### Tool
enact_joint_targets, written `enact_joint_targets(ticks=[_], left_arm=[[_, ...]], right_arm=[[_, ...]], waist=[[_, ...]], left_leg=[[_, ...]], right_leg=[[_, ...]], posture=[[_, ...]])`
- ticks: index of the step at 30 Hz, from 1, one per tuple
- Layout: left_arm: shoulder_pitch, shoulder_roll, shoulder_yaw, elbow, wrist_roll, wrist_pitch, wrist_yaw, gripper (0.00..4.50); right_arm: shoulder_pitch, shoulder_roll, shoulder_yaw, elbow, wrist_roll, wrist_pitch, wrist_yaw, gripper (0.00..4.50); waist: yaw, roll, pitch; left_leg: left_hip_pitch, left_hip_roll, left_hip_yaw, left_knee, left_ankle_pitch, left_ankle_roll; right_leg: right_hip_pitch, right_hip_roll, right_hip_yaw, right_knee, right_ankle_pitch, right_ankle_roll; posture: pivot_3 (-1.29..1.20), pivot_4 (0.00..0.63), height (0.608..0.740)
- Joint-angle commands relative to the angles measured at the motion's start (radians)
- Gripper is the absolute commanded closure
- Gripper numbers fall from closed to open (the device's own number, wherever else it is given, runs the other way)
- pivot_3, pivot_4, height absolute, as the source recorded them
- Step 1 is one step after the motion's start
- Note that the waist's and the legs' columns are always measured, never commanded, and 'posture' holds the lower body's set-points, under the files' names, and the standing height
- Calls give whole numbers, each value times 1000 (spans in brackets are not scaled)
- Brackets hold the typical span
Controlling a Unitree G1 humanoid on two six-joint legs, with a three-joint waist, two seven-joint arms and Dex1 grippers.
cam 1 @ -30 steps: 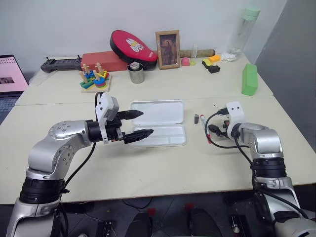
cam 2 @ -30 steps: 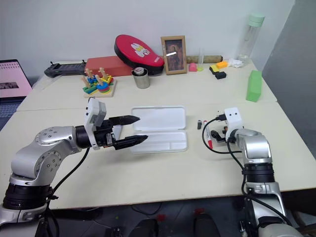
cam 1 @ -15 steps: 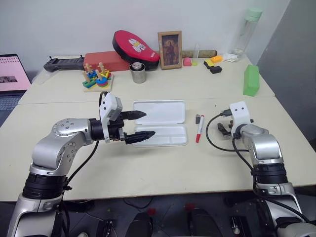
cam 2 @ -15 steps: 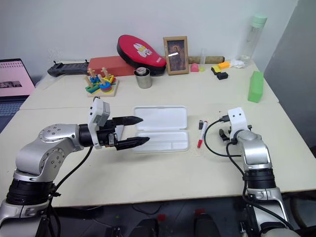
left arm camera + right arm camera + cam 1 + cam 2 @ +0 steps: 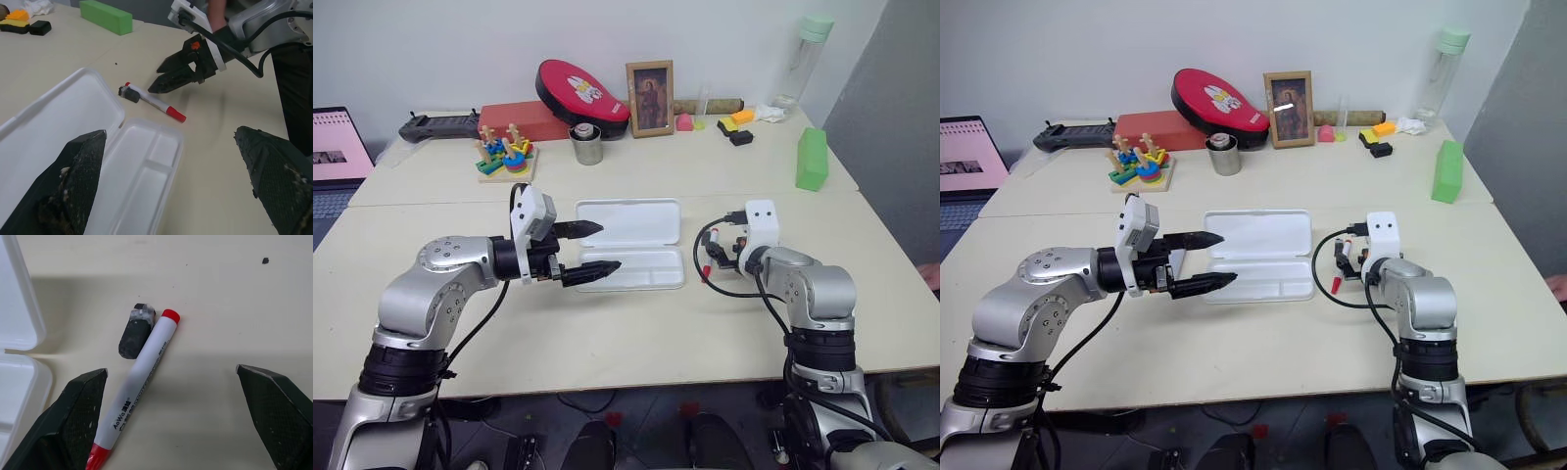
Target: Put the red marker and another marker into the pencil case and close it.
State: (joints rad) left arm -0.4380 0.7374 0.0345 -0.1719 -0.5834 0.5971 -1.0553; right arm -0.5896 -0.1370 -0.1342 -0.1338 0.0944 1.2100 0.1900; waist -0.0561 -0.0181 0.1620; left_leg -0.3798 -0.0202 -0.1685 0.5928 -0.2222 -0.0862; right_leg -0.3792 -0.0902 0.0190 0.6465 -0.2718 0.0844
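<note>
We see a cream table (image 5: 636,323) | open white pencil case (image 5: 631,245) lying mid-table | red marker (image 5: 139,390) just beside it, touching a small black piece (image 5: 134,332) | green block (image 5: 811,158), metal cup (image 5: 585,144), picture frame (image 5: 648,97) farther back

Silver arms, white wrist blocks, black cables and fingers (image 5: 80,166) (grubby, scuffed).

This looks like a robot test lab set up in an office room. Two plain cream tables (image 5: 636,343) are pushed together against a bare white wall (image 5: 460,39). Along the far edge, from ten to one o'clock, sits a mixed row of props: a laptop (image 5: 335,157), a wooden stacking toy (image 5: 502,157), a metal cup (image 5: 586,145), a framed picture (image 5: 649,98), a bottle (image 5: 803,54), and a green block (image 5: 812,159).
</note>
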Motion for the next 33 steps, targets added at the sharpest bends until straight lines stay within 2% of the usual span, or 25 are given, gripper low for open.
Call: enact_joint_targets(ticks=[1,10,13,22,24,26,28,33], left_arm=[[-1,-5,18,-23,0,-25,3,0],[8,-2,25,-34,-2,-28,10,0],[9,-2,27,-34,-2,-29,13,0],[6,-3,23,-35,-3,-30,16,0],[6,-4,23,-38,-4,-30,18,0],[7,-4,23,-40,-4,-29,19,0],[6,-4,23,-41,-4,-29,21,0],[9,-6,27,-44,-6,-27,26,0]], right_arm=[[7,19,26,-27,9,-10,-22,56],[47,28,105,11,-1,-45,-50,56],[45,15,103,19,-4,-55,-54,576],[46,-8,104,10,1,-56,-64,2919],[47,-11,107,7,-2,-55,-67,3561],[48,-16,105,5,-3,-55,-70,3990],[46,-24,100,11,-5,-60,-70,4226],[30,-69,83,25,-18,-89,-74,4230]], waist=[[-1,0,0],[-2,0,0],[-2,0,0],[-2,0,0],[-2,0,0],[-2,0,0],[-2,0,0],[0,0,0]], left_leg=[[0,0,0,0,0,0],[0,0,0,0,0,0],[0,0,0,0,0,0],[0,0,0,0,0,0],[0,0,0,0,0,0],[0,0,0,0,0,0],[0,0,0,0,0,0],[0,0,0,0,0,0]], right_leg=[[0,0,0,0,0,0],[0,0,0,0,0,0],[0,0,0,0,0,0],[0,0,0,0,0,0],[0,0,0,0,0,0],[0,0,0,0,0,0],[0,0,0,0,0,0],[0,0,0,0,0,0]], posture=[[0,150,740],[0,150,740],[0,150,740],[0,150,740],[0,150,740],[0,150,740],[0,150,740],[0,150,740]])
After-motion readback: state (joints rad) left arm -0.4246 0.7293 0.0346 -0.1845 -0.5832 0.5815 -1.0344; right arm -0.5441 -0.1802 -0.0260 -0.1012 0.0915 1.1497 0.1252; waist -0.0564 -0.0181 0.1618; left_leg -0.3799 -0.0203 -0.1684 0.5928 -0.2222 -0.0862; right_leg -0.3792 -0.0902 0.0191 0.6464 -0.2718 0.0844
